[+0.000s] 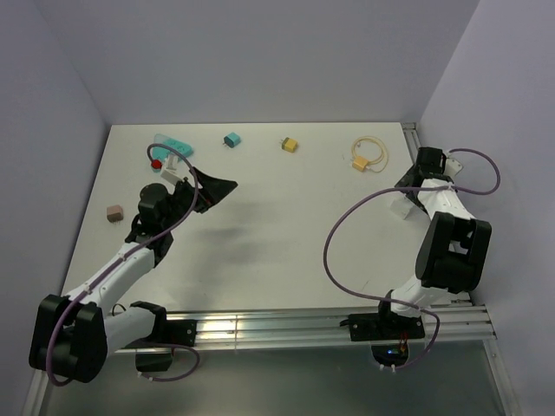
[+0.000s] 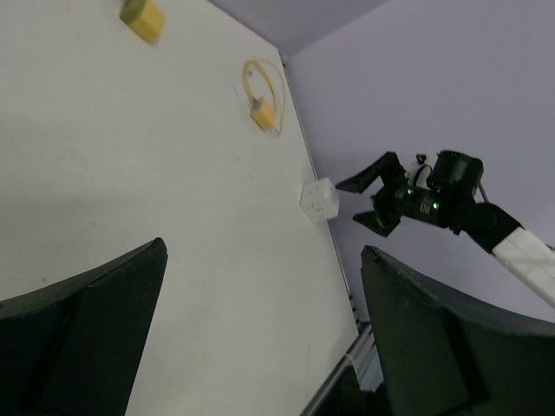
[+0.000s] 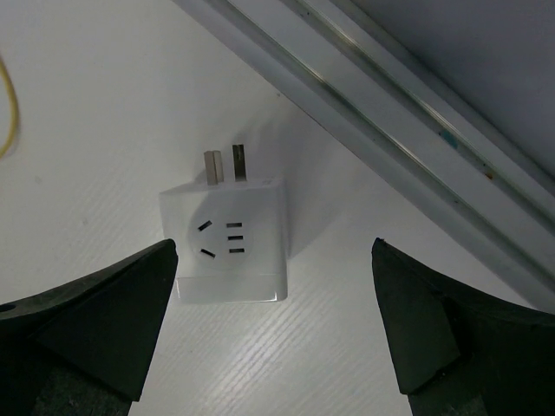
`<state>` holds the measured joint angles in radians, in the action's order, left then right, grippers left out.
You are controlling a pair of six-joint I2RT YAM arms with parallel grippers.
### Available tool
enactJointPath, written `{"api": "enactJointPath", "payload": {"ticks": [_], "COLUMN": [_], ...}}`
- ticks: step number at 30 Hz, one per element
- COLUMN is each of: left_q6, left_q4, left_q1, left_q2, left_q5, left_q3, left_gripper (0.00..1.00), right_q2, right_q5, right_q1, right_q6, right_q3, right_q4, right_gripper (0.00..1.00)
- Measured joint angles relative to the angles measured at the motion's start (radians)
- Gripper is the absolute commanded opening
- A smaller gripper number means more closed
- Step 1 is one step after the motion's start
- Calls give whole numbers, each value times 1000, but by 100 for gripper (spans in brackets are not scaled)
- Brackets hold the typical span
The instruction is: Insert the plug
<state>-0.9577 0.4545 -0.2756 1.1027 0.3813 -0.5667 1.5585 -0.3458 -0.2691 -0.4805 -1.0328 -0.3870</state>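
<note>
The right hand (image 3: 273,308) hung over the right side of the tabletop (image 1: 277,243), its jaws spread wide and gripping nothing; between its dark fingers (image 3: 91,325) lay the white adapter (image 3: 227,241), flat on the surface close to the metal rail (image 3: 373,113) along that edge, socket face up and two metal prongs sticking out of one side; whether the nearer finger brushed its corner I could not tell. The left hand (image 1: 208,187) was well apart, over the left half, equally wide and empty. Along the far edge sat a yellow piece with a looped cord (image 1: 368,156), a small yellow block (image 1: 290,144), a teal block (image 1: 231,139) and a teal part; a pinkish block (image 1: 113,211) lay near the left edge.
</note>
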Motion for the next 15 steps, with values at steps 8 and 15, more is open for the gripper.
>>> {"api": "enactJointPath", "payload": {"ticks": [8,15], "left_q6": [-56,-74], "left_q4": [0,-2], "left_q1": [-4,-21], "left_q2": [-19,-50], "left_q5": [94,101], "left_q3": [5,5], "left_gripper": [100,99], "right_q2": [80,135], "right_q5": [84,127], "right_q1": [-10,-10], "right_q6": [34,46], "right_q3": [-61,-77], "right_q4": [-32,-53], "right_gripper": [98,96]}}
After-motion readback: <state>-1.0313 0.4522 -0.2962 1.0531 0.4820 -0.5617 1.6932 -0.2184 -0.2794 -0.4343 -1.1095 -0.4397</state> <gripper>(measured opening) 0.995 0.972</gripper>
